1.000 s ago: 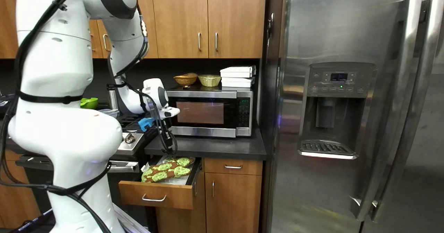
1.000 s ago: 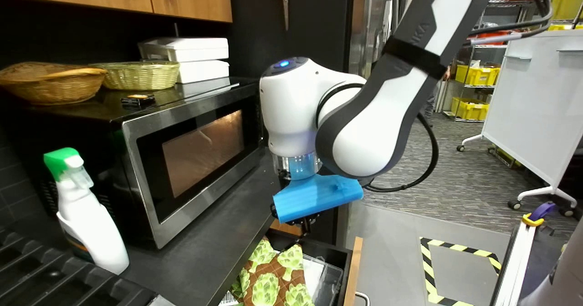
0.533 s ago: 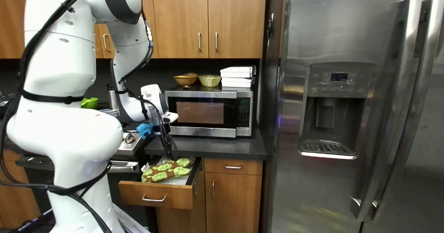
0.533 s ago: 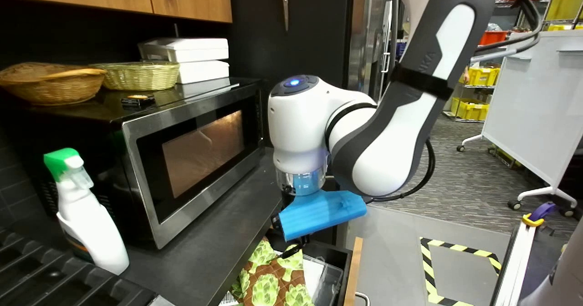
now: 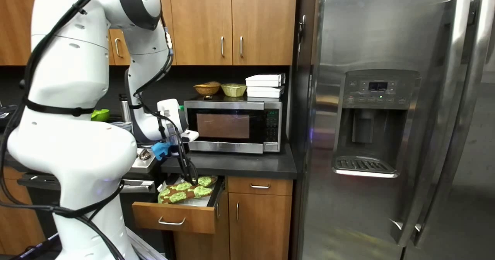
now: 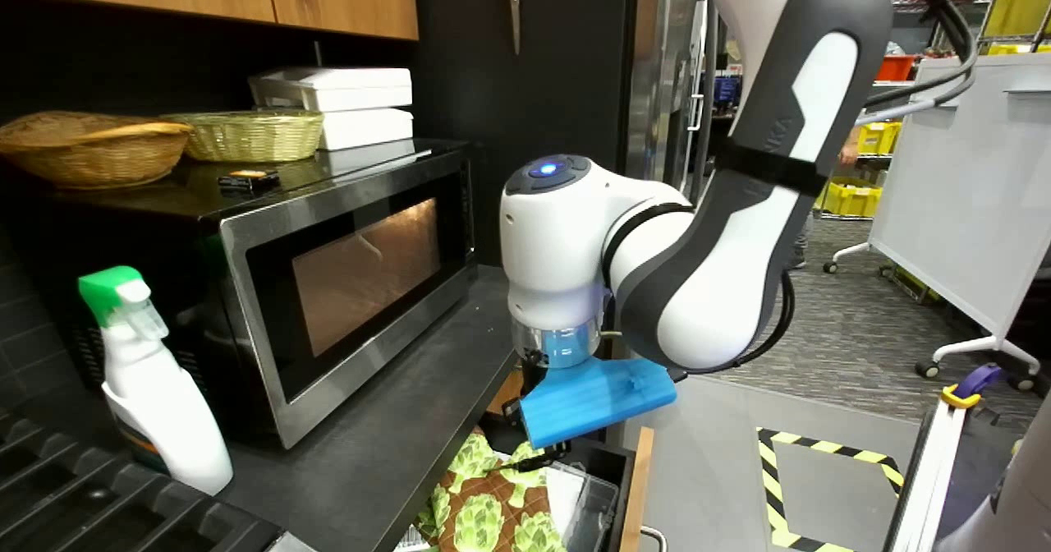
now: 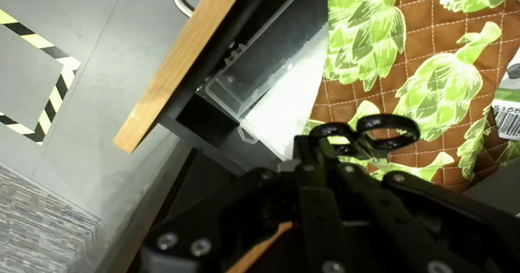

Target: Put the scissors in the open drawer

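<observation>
The scissors have black ring handles and show in the wrist view [image 7: 386, 120]. My gripper [image 7: 315, 149] is shut on one of the rings. The blades are mostly hidden behind the gripper's fingers. In an exterior view the gripper [image 6: 560, 452] hangs low over the open drawer [image 6: 639, 490], with the scissors [image 6: 525, 461] jutting out over the cloth. I cannot tell whether they touch it. The drawer [image 5: 147, 215] has a brown wood front and is pulled out below the counter. A brown quilted cloth with green artichokes [image 7: 414, 86] lies in it, beside a clear plastic box [image 7: 252, 78].
The counter edge [image 6: 460, 445] runs close beside the gripper. A microwave [image 6: 254, 314] stands on the counter, with baskets [image 6: 246, 137] and white boxes [image 6: 365, 92] on top. A spray bottle [image 6: 168, 404] stands near the stove. Another pair of scissors [image 6: 514, 14] hangs on the dark side panel.
The arm has come down, bringing the gripper and scissors lower over the drawer and cloth. The scissors stay in the gripper. The drawer has not moved.
</observation>
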Motion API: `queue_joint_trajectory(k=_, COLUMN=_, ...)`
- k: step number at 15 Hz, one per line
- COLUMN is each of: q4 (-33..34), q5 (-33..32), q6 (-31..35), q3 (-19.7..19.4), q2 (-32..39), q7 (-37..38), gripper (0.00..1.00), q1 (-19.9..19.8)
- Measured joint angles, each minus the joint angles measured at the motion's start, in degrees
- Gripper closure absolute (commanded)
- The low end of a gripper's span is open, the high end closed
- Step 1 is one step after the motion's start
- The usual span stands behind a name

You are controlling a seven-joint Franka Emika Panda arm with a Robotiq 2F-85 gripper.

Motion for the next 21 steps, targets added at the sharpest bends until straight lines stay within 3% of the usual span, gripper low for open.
queue_joint_trajectory(k=1, q4=-0.1, q5=0.0, q6=0.1, q3=-0.1, q2=0.2, q7=0.0, gripper=0.63, q1=0.0)
queue_joint_trajectory(k=10, q4=-0.5, q5=1.0, q6=0.0, q3=-0.1, q2=1.6, q7=-0.9, gripper=0.04, q1=-0.5)
queue_joint_trajectory(k=17, q4=2.4, q5=14.4, q6=-6.3, q3=1.7, q2=-3.5, q7=-9.9, gripper=0.0, q1=0.3)
queue_joint_trajectory(k=21, q4=3.7, q5=16.6, q6=-13.1, q3=1.7, q2=-8.8, q7=-11.0, gripper=0.0, q1=0.5)
